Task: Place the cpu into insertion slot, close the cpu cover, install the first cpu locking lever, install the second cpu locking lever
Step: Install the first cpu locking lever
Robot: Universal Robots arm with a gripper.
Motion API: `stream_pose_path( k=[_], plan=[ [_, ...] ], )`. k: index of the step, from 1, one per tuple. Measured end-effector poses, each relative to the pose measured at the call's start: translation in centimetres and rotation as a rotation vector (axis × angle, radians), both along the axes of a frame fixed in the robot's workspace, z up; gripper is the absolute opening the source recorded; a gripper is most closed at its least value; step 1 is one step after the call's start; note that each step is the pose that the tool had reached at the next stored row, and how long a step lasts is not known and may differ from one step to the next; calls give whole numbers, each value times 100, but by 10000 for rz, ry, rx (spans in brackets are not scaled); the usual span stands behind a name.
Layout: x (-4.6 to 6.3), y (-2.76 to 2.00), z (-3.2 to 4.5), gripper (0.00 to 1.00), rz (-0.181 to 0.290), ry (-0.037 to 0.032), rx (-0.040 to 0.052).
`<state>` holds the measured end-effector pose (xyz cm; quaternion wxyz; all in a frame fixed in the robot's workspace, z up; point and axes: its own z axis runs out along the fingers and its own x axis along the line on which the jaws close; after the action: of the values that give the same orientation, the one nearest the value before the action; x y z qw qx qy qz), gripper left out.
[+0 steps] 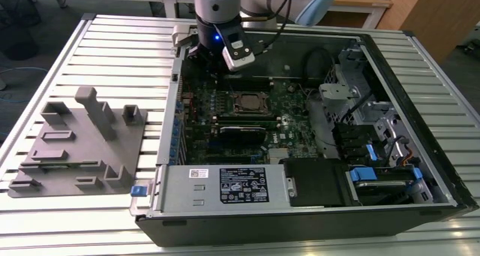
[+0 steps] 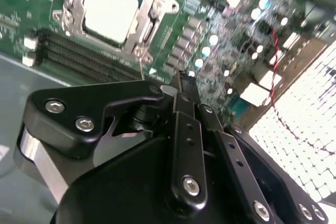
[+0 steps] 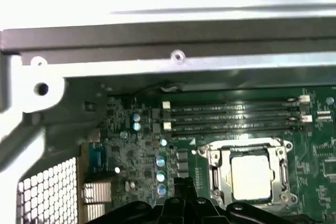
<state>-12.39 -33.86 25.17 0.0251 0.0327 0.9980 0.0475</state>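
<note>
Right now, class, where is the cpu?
In both wrist views the cpu sits framed by the cpu cover, beside the long black memory slots.

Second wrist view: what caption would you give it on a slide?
End effector hovers over the green board near the cpu, seated under its silvery cover.

Exterior high overview, wrist views share cpu [image 3: 252,177]
</note>
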Motion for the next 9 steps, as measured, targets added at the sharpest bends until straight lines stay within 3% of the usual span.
stream_pose_path(
  k=[4, 6, 9],
  plan=[
    [-27, 0, 0, 10, -2, 1, 524],
    [-28, 0, 1, 10, -2, 1, 621],
    [-27, 0, 0, 10, -1, 0, 659]
  ],
)
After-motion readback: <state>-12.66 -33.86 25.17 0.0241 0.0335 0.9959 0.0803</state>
